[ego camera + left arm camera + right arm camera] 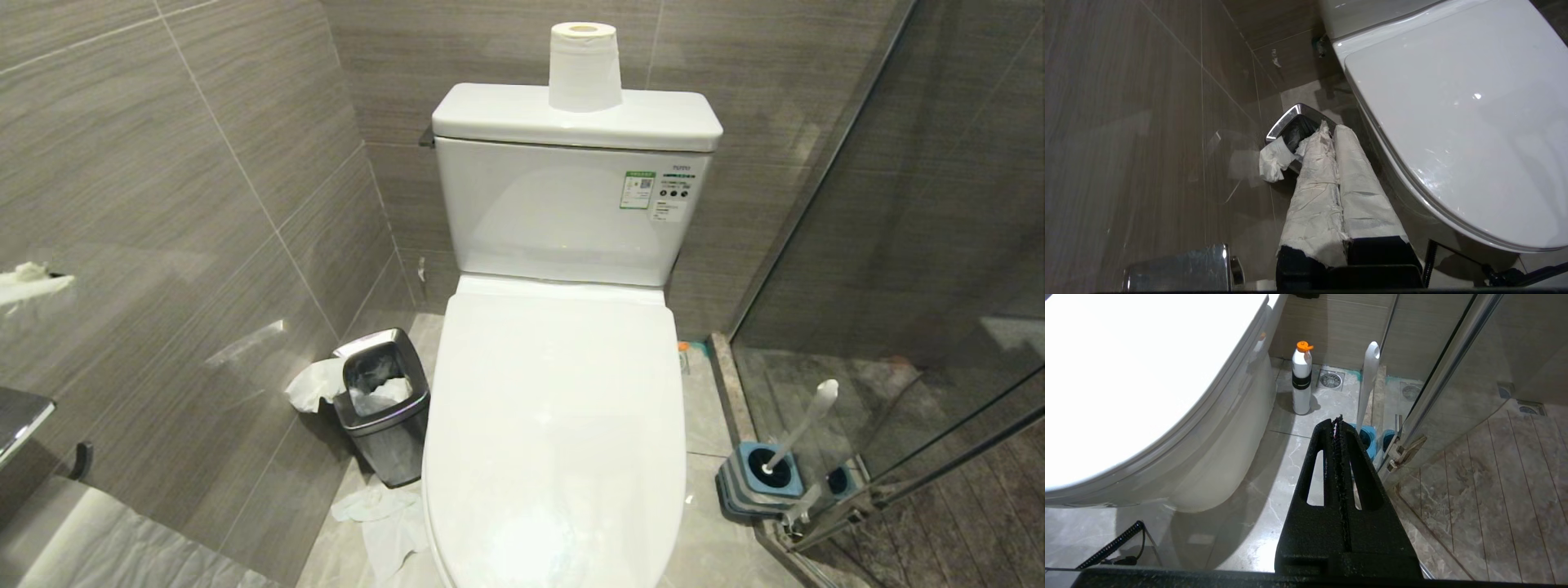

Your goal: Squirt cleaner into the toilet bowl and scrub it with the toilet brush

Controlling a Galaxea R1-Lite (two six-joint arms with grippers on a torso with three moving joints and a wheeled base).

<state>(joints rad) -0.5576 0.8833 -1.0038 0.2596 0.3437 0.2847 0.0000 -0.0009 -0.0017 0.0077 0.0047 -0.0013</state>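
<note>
Your left claw (1331, 132), two long fingers (1314, 192) wrapped in whitish paper on a black base, is pressed together, holding nothing. Your right claw (1337, 421), black textured slotted fingers (1357, 465), is also pressed together and empty. Only the left claw's tip shows from the head.

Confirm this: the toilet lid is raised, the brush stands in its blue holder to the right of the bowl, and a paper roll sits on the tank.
One thing is wrong: the lid is down, covering the toilet bowl, as the head view shows. The rest holds: the toilet brush stands in its blue holder to the right of the bowl, and the paper roll sits on the tank.
</note>
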